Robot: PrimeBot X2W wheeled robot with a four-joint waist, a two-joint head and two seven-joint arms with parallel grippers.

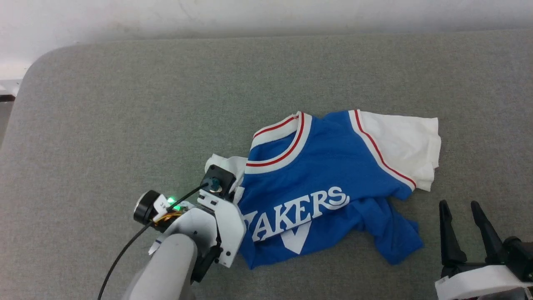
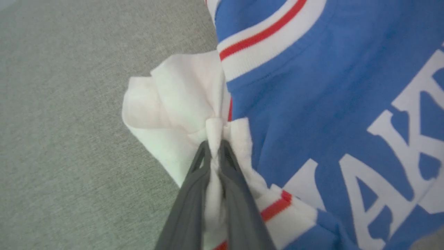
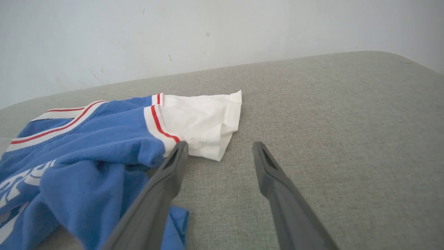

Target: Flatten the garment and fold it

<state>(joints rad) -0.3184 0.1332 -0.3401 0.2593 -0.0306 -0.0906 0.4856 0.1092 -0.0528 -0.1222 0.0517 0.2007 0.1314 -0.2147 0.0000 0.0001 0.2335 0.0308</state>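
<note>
Lying pinched in left tool (image 2: 215,148): garment (image 2: 312,104)

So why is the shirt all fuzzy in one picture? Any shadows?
Left wrist view: the garment sits so close that its lettering goes soft, and the left gripper blurs near the bottom edge. Right wrist view: sharper, faint shadow under the blue folds. Head view: even light, no glare.

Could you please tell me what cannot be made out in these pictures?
Head view: the left gripper's fingers, hidden beneath its own wrist.
Head view: the start of the garment's lettering, covered by that arm; the number below, mostly folded under.
Left wrist view: the pinched sleeve's shape, lost in bunching.
Right wrist view: the garment's far side, cut off by the left edge.
</note>
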